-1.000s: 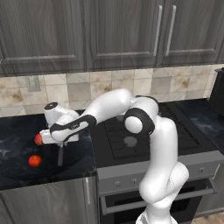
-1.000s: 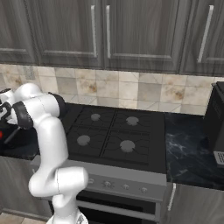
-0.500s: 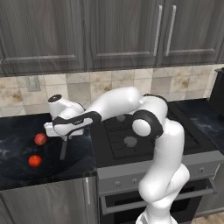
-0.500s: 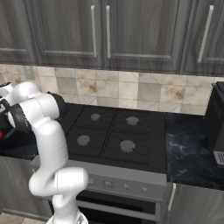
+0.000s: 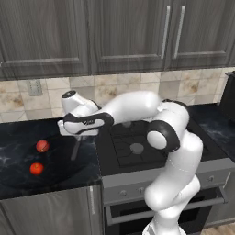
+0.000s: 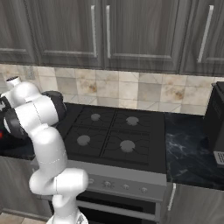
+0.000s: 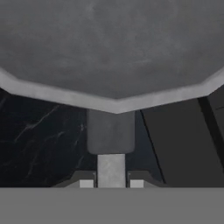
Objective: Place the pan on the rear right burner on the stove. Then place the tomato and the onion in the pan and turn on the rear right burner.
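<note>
In the hand view the gripper (image 7: 111,183) has its two fingers (image 7: 86,183) closed on the handle of the pan (image 7: 109,48), the pale strip of the handle running up between them to the pan's light rim, with the grey inside of the pan across the upper part of the picture. Below the pan lies the dark marbled tabletop (image 7: 39,127) on one side and a flat black surface on the other. In the left base view the white arm reaches from the lower right, over the front of the stove (image 5: 137,147), out to the left, and the hand sits above the tabletop (image 5: 13,151) just left of the stove's edge. A thin dark rod, the handle of the pan (image 5: 75,148), hangs slanting down under the hand; the pan's bowl is hard to make out there against the black stone. On the tabletop to the left of the hand lie two small red balls, apart from one another: the duller pinkish onion (image 5: 42,146) farther back and the brighter tomato (image 5: 36,168) nearer the front edge. In the right base view the stove (image 6: 144,153) shows its four burners, and the rear right burner (image 6: 132,120) stands bare, well apart from the arm, which bends away to the left edge of the picture.
</note>
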Robot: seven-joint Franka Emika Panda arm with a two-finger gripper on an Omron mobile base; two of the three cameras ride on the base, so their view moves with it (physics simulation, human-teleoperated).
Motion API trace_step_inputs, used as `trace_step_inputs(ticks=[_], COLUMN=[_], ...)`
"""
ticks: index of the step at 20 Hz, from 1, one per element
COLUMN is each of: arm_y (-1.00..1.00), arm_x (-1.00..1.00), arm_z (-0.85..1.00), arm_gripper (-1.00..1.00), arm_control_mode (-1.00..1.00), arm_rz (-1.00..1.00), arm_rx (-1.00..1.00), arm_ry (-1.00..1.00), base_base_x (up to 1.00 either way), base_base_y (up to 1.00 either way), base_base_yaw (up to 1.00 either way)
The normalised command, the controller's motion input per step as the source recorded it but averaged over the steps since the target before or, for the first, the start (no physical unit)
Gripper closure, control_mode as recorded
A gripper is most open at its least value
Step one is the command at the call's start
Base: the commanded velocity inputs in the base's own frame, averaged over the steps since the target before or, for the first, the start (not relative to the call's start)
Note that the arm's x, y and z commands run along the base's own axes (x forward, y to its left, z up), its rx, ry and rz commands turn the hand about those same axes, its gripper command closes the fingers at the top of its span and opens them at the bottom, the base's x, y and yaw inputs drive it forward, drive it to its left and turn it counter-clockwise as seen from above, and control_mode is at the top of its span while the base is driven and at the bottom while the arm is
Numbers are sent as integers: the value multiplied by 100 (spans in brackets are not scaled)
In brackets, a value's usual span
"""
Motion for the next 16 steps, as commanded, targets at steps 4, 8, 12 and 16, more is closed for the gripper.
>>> trace_step_inputs(ticks=[4,8,12,16], arm_y=[-60,-64,-63,-63], arm_x=[0,0,0,0], arm_z=[14,10,7,5], arm_gripper=[100,100,100,100], arm_control_mode=[-100,-100,-100,-100], arm_rz=[-10,-9,-9,-8], arm_rx=[0,1,2,1], arm_ry=[0,0,0,0], base_base_x=[0,0,0,0], base_base_y=[0,0,0,0], base_base_yaw=[0,0,0,0])
